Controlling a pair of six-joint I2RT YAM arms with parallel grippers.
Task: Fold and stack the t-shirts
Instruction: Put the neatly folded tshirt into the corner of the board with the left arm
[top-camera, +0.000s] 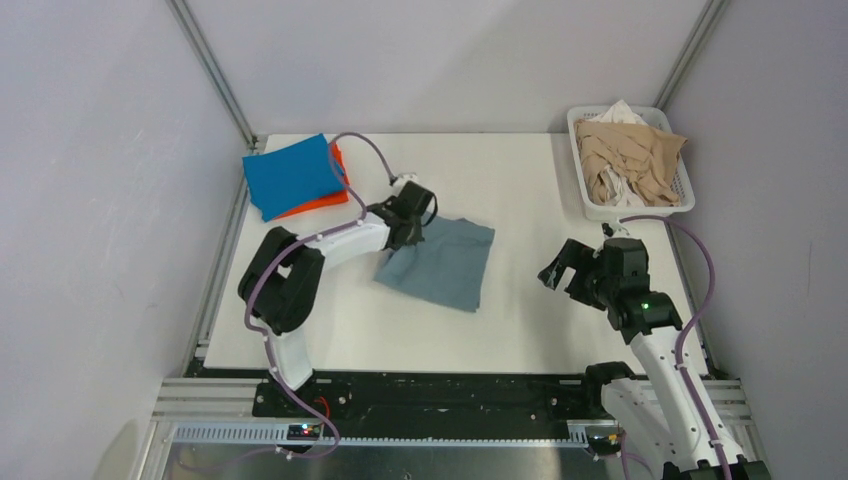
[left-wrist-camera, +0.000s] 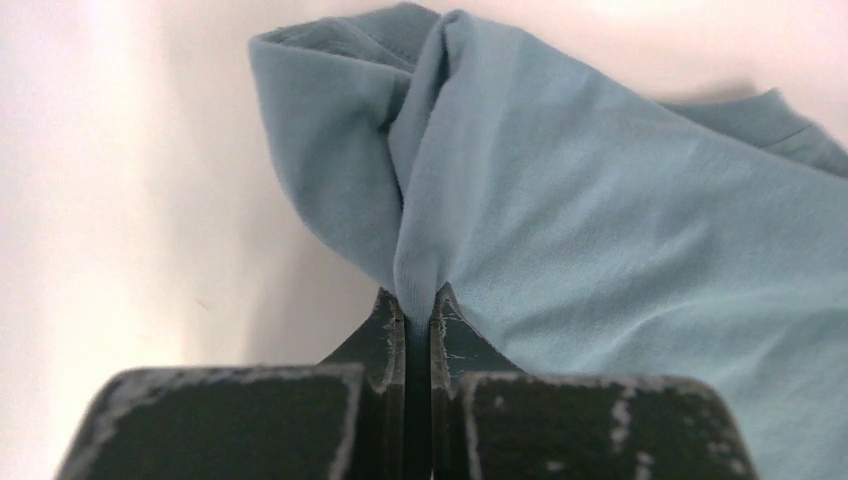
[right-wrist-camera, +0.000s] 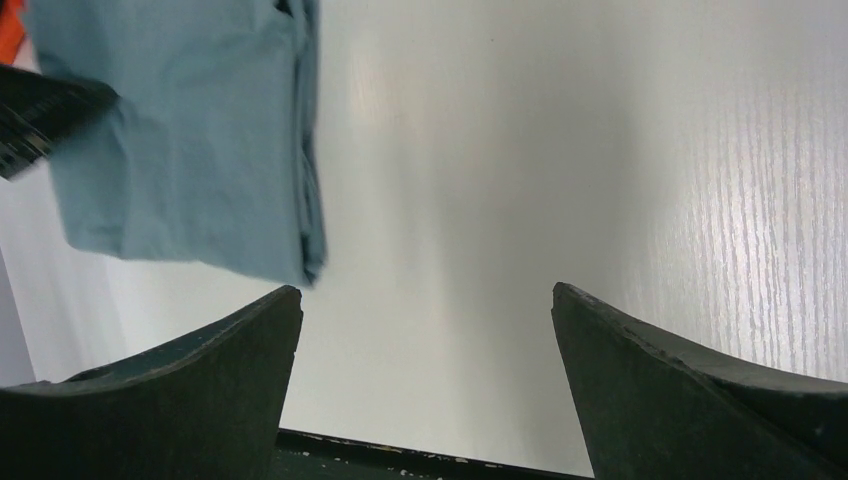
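Mid-table — left jaws pinch grey-blue t-shirt (top-camera: 450, 265).

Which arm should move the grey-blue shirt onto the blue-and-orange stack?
Left. The left gripper is shut on the grey-blue shirt, near the blue shirt atop the orange shirt; the right gripper is open, empty, farther away.

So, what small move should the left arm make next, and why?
Probably carry the grey-blue shirt toward the blue shirt lying on the orange shirt. The left gripper is shut on its fabric, and it looks folded.
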